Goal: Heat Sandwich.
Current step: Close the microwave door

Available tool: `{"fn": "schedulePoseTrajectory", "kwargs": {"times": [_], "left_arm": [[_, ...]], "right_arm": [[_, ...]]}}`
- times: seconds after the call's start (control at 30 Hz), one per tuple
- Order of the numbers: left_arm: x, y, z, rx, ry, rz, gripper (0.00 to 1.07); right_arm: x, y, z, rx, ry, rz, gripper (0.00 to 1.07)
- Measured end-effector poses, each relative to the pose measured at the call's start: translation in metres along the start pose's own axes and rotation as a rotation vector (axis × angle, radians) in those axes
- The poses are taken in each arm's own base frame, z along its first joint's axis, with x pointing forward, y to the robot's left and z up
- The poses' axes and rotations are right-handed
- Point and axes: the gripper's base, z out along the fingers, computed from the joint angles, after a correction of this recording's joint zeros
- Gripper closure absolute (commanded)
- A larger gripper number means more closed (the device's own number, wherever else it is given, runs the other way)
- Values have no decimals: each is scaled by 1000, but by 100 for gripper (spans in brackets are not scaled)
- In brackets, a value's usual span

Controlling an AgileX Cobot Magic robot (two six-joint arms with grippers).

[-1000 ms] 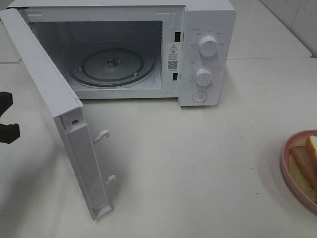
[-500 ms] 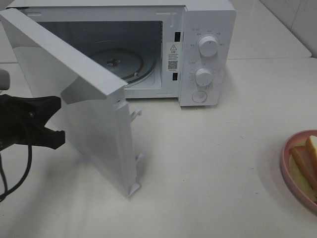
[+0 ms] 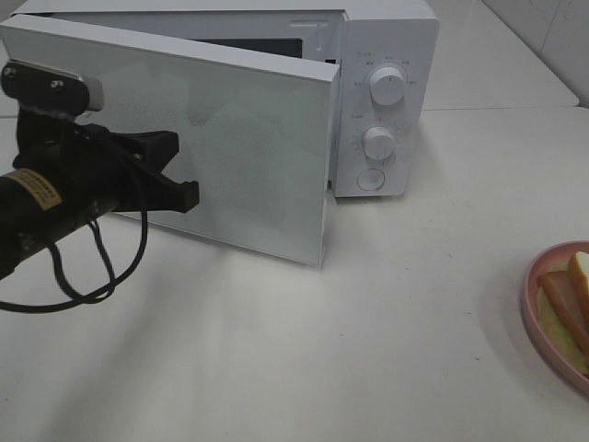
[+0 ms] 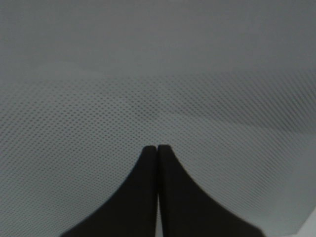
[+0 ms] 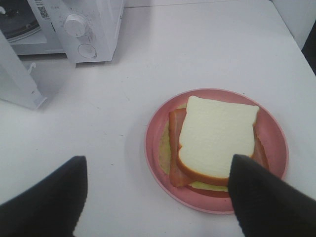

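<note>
While the left gripper [image 3: 179, 170] presses, jaws shut and empty, against the microwave door [image 3: 248, 157], the sandwich [image 5: 217, 138] sits on its pink plate [image 5: 158, 153] well off to the right of the worktop [image 3: 368, 322]. Right gripper [image 5: 158, 192] hangs wide open above the sandwich, holding nothing; clearly the nearer arm. Long axis: none, roughly square. Right wrist view shows the whole sandwich; exterior high view only its cropped edge. Left wrist view shows only door mesh.
</note>
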Motion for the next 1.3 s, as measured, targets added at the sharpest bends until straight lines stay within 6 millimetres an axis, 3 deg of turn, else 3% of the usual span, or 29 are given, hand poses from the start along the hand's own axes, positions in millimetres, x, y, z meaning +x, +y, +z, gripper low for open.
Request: {"fn": "schedulePoseTrajectory", "kwargs": {"times": [0.33, 0.83, 1.1, 1.3], "left_arm": [[-12, -9, 40, -33, 20, -57, 107], [-20, -14, 81, -41, 33, -94, 107], [-21, -39, 106, 23, 67, -20, 107], [-25, -44, 122, 20, 96, -13, 107]], "right_arm": [[0, 0, 0, 0, 0, 0, 31], [0, 0, 0, 0, 0, 0, 31], [0, 0, 0, 0, 0, 0, 31], [0, 0, 0, 0, 0, 0, 31]]}}
